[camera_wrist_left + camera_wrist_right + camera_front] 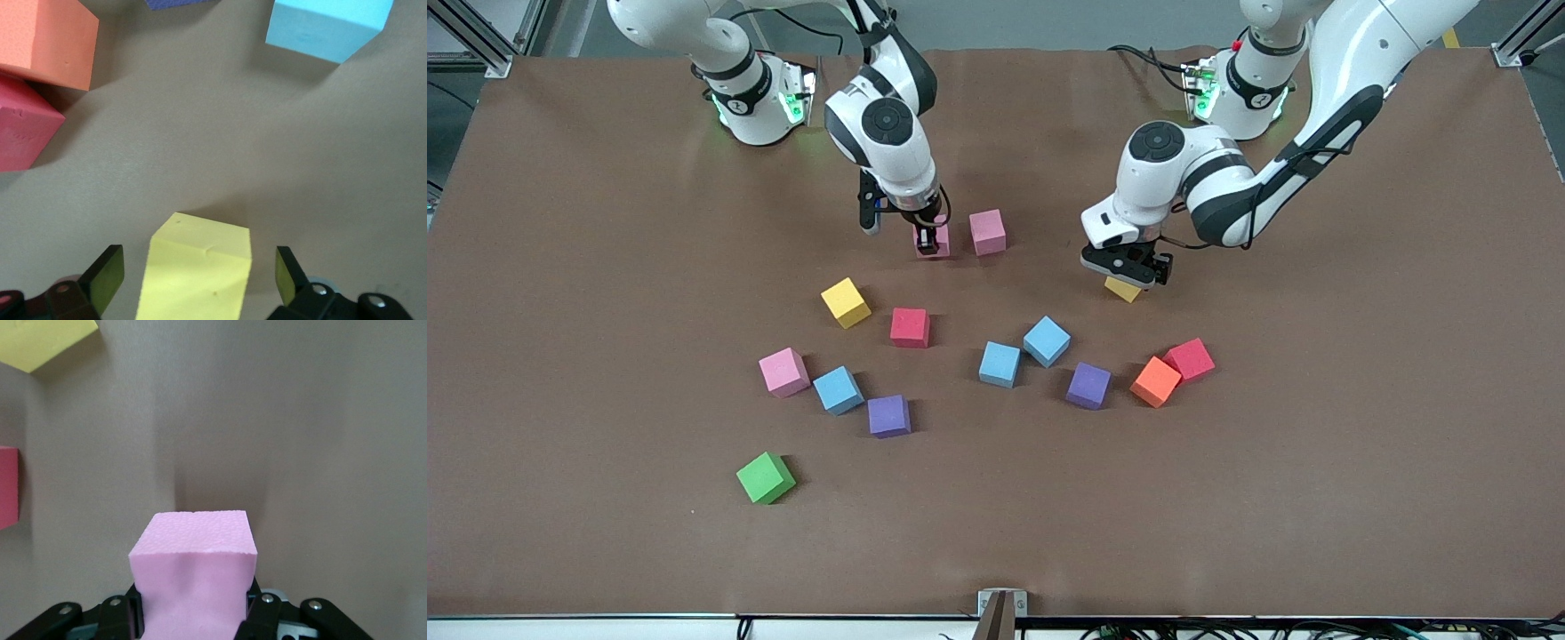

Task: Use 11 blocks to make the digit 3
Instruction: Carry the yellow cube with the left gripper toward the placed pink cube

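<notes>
I see the right claw (931, 240) clamped on a pink cube (193, 577), which is low at the table (560, 267), just beside a second pink cube (988, 232) toward the left arm's end. The left claw (1129, 271) stands apart, its fingers (103, 277) either side of a yellow cube (197, 273) without touching it. Nearer the front camera, the other blocks lie scattered: a yellow cube (846, 302), two red, three light blue, two purple, a third pink, an orange cube (1156, 381) touching a red cube (1190, 359), and a green cube (765, 477) nearest.
</notes>
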`<move>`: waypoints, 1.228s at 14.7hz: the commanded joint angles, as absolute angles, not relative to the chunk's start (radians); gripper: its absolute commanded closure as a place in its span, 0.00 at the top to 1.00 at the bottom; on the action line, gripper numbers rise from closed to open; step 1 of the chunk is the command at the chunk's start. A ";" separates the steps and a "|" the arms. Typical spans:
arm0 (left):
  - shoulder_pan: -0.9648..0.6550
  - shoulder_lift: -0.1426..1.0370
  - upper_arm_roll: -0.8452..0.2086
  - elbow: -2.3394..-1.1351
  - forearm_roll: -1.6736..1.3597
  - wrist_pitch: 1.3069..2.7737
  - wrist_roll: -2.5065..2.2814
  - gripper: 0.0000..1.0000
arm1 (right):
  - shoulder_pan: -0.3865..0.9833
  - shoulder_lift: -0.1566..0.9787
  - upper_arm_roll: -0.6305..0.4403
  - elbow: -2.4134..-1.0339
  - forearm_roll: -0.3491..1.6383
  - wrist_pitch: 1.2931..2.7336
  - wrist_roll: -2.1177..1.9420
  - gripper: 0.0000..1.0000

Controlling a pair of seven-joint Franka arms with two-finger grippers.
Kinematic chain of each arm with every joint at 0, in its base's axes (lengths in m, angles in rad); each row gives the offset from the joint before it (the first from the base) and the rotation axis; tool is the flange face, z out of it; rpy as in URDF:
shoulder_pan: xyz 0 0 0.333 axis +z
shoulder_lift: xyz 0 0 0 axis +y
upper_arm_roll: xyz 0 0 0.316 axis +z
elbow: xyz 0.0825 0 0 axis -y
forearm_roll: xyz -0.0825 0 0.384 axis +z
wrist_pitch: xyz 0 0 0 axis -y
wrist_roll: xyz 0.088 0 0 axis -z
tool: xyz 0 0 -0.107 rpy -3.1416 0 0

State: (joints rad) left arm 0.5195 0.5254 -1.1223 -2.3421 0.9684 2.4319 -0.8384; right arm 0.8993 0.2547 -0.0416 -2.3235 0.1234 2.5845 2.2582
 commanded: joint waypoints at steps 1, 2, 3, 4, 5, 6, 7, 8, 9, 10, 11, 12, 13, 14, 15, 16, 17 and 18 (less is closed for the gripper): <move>0.543 0.520 -1.140 -2.358 0.992 2.447 -0.808 1.00 | 0.928 0.308 -0.048 -2.283 0.130 2.599 2.299 0.00; 0.545 0.520 -1.140 -2.358 0.992 2.447 -0.802 1.00 | 0.937 0.317 -0.049 -2.273 0.130 2.600 2.301 0.00; 0.546 0.520 -1.140 -2.359 0.992 2.447 -0.802 1.00 | 0.937 0.324 -0.049 -2.264 0.130 2.600 2.312 0.00; 0.549 0.529 -1.140 -2.359 0.992 2.447 -0.801 1.00 | 0.939 0.333 -0.049 -2.255 0.130 2.600 2.318 0.00; 0.549 0.543 -1.138 -2.359 0.996 2.447 -0.798 1.00 | 0.939 0.337 -0.049 -2.250 0.130 2.600 2.319 0.00; 0.549 0.554 -1.137 -2.359 0.996 2.447 -0.798 1.00 | 0.943 0.339 -0.049 -2.247 0.130 2.599 2.319 0.00; 0.554 0.570 -1.137 -2.359 0.996 2.447 -0.796 1.00 | 0.946 0.341 -0.049 -2.247 0.130 2.599 2.319 0.00; 0.561 0.584 -1.137 -2.359 0.996 2.447 -0.796 1.00 | 0.946 0.341 -0.049 -2.247 0.130 2.599 2.321 0.00; 0.561 0.586 -1.137 -2.359 0.996 2.447 -0.795 1.00 | 0.950 0.341 -0.049 -2.247 0.130 2.599 2.321 0.00; 0.561 0.592 -1.137 -2.359 0.997 2.447 -0.795 1.00 | 0.953 0.342 -0.049 -2.247 0.130 2.599 2.321 0.00; 0.561 0.594 -1.135 -2.359 1.005 2.448 -0.795 1.00 | 0.953 0.347 -0.049 -2.247 0.130 2.599 2.322 0.00; 0.561 0.595 -1.134 -2.359 1.008 2.447 -0.795 1.00 | 0.954 0.348 -0.049 -2.247 0.130 2.599 2.332 0.00; 0.561 0.595 -1.134 -2.359 1.008 2.447 -0.795 1.00 | 0.956 0.348 -0.049 -2.247 0.130 2.600 2.341 0.00; 0.560 0.597 -1.134 -2.359 1.008 2.447 -0.795 1.00 | 0.962 0.348 -0.049 -2.247 0.130 2.599 2.342 0.00; 0.560 0.609 -1.134 -2.358 1.009 2.447 -0.796 0.99 | 0.962 0.348 -0.049 -2.247 0.129 2.600 2.347 0.00; 0.560 0.614 -1.131 -2.358 1.012 2.447 -0.796 0.98 | 0.963 0.348 -0.049 -2.247 0.130 2.600 2.349 0.00; 0.558 0.617 -1.121 -2.358 1.029 2.447 -0.796 0.96 | 0.966 0.348 -0.049 -2.247 0.129 2.599 2.350 0.00; 0.555 0.617 -1.114 -2.358 1.035 2.447 -0.796 0.89 | 0.968 0.348 -0.049 -2.247 0.130 2.600 2.352 0.00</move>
